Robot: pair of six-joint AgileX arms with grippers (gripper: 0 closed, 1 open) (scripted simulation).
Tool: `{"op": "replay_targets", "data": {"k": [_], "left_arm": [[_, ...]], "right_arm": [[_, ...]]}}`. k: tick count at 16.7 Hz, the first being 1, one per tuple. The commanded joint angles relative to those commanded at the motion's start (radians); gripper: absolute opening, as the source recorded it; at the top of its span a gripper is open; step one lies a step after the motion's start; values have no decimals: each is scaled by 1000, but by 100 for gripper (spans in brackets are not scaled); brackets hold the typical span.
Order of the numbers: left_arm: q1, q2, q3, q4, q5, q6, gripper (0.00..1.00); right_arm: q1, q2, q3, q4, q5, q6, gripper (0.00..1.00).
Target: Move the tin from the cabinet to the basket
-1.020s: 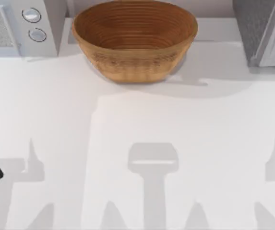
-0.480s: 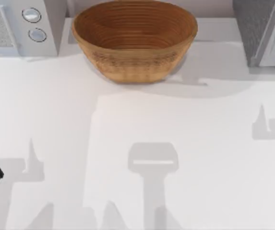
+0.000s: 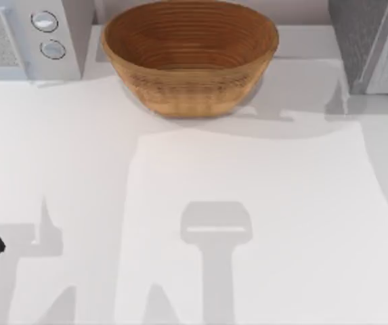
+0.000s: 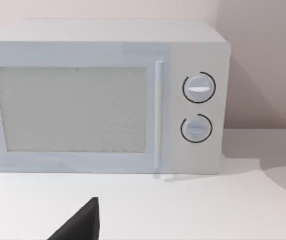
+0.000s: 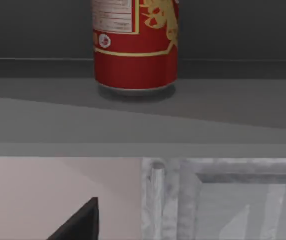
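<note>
The tin point(image 5: 135, 47) stands upright on a shelf inside the dark cabinet point(image 3: 359, 40) at the tabletop's point(image 3: 248, 203) far right, seemingly near the shelf's front edge. The basket point(image 3: 190, 57) sits at the far middle. For both arms' jaws, I cannot tell their state

A plain white table point(image 3: 180, 176) carries soft grey shadows across its surface. A white microwave point(image 4: 103, 95) with two round knobs point(image 4: 198, 88) and a speckled door panel stands at the table's far left corner. Behind the microwave rises a pale pinkish wall point(image 4: 257, 60).
</note>
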Motion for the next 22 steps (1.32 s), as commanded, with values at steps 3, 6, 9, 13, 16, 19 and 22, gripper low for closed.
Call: {"op": "replay_targets", "data": {"k": [3, 6, 9, 13, 16, 19, 22], "left_arm": [[0, 0, 0, 0, 0, 0, 100], [0, 0, 0, 0, 0, 0, 100], [0, 0, 0, 0, 0, 0, 100], [0, 0, 0, 0, 0, 0, 100], [0, 0, 0, 0, 0, 0, 100], [0, 0, 0, 0, 0, 0, 100], [0, 0, 0, 0, 0, 0, 100]], "right_arm": [[21, 154, 211, -49, 22, 2, 100], [36, 250, 338, -80, 35, 4, 100], [40, 275, 371, -88, 39, 4, 100], [36, 275, 372, -84, 39, 4, 100], [45, 337, 422, -59, 54, -1, 100], [59, 429, 478, -31, 72, 0, 100], [66, 462, 499, -19, 79, 1, 100]]}}
